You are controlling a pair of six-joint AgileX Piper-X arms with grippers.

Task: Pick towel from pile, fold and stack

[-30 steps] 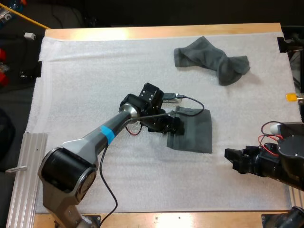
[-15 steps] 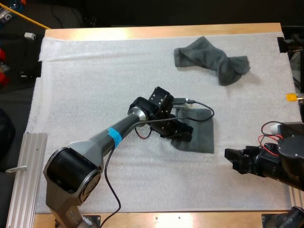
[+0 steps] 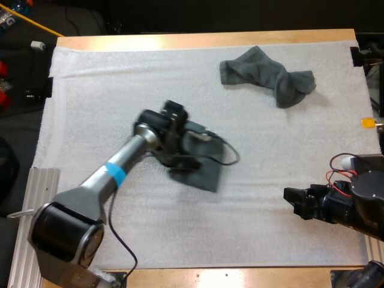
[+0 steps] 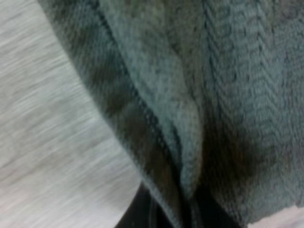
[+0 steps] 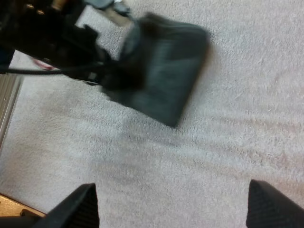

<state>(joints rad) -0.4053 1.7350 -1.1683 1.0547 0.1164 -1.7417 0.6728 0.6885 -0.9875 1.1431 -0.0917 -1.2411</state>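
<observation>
Locate folded towel (image 3: 207,171) on white mat (image 3: 90,90), well apart from crumpled towel (image 3: 267,75), nearer and to its left. Note left pincer (image 3: 179,157) clamped on one edge, layers pinched together, probably to move the towel left. Note right pincer (image 5: 173,209) gaping, empty, nearer than crumpled towel. Cloth: dark grey-green, herringbone weave, stitched hem.

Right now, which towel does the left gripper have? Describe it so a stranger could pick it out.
On the white mat, look near the middle. There the left gripper is shut on the folded towel, a flat dark grey-green piece. The crumpled towel lies apart toward the mat's far right corner, bunched, with no gripper near it.
</observation>
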